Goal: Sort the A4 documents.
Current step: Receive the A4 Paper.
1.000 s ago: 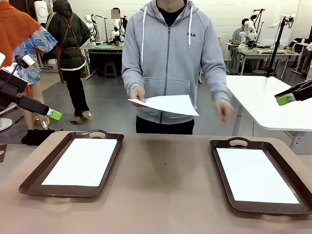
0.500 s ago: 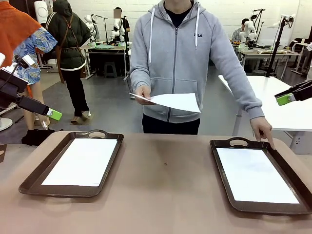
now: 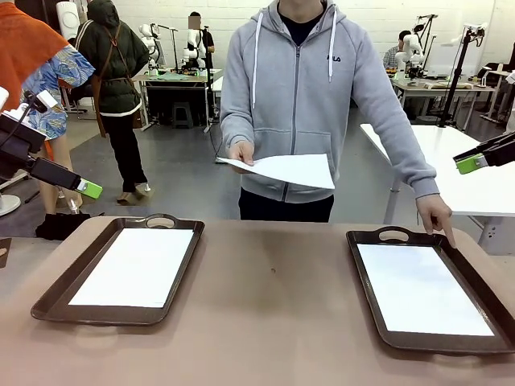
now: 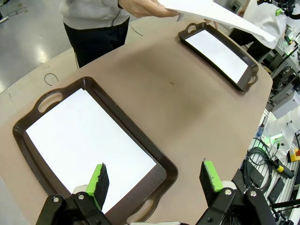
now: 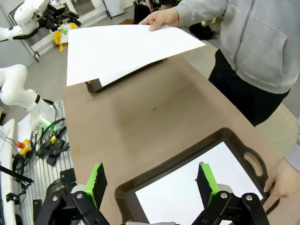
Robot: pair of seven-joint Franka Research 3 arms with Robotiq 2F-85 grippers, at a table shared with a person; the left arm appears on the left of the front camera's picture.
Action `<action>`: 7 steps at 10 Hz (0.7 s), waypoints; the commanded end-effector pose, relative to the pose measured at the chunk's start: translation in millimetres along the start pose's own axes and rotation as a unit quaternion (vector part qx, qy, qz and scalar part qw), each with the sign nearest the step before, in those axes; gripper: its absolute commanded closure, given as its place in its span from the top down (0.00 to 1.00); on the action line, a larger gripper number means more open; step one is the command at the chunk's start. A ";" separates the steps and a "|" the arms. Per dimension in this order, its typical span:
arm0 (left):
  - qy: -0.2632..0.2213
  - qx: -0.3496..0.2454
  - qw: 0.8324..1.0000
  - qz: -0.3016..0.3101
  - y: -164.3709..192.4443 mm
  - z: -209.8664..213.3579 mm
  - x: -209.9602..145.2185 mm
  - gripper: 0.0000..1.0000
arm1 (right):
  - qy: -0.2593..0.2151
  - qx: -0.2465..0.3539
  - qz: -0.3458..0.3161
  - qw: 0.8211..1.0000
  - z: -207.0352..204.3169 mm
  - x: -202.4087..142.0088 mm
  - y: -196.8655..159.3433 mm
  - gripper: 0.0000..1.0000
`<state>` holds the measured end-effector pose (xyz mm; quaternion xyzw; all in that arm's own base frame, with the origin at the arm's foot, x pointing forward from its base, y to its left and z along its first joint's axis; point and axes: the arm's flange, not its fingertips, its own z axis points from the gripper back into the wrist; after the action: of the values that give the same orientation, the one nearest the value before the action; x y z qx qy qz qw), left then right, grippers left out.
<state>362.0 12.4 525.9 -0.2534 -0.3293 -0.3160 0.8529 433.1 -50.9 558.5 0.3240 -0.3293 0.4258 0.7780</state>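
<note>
Front view: person holds an A4 sheet above the desk, pointing at the right tray.
Handling: light, floppy; pinch a free edge.
Left gripper, right gripper: jaws apart, empty.

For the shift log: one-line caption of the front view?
Person holds an A4 sheet over the table while touching the right tray; both trays hold paper.

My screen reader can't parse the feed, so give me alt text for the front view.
A person in a grey hoodie stands across the table holding a white sheet of paper out flat in one hand, with the other hand touching the rim of the right tray. Two dark trays, the left tray included, each hold a white sheet. Both arms' green-tipped fingers wait open at the picture's edges.
</note>
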 end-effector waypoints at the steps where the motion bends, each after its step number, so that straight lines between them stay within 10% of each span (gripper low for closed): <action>1: -0.003 -0.003 1.000 0.000 0.3 -0.5 0.0 1.00 | 0.000 0.001 0.000 1.000 -0.4 -0.3 0.0 1.00; 7: -0.003 -0.003 1.000 0.000 0.3 -0.5 0.0 1.00 | 0.000 0.001 0.000 1.000 -0.4 -0.3 0.0 1.00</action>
<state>362.0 12.4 525.9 -0.2534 -0.3293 -0.3161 0.8529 433.1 -50.9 558.5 0.3240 -0.3293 0.4258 0.7780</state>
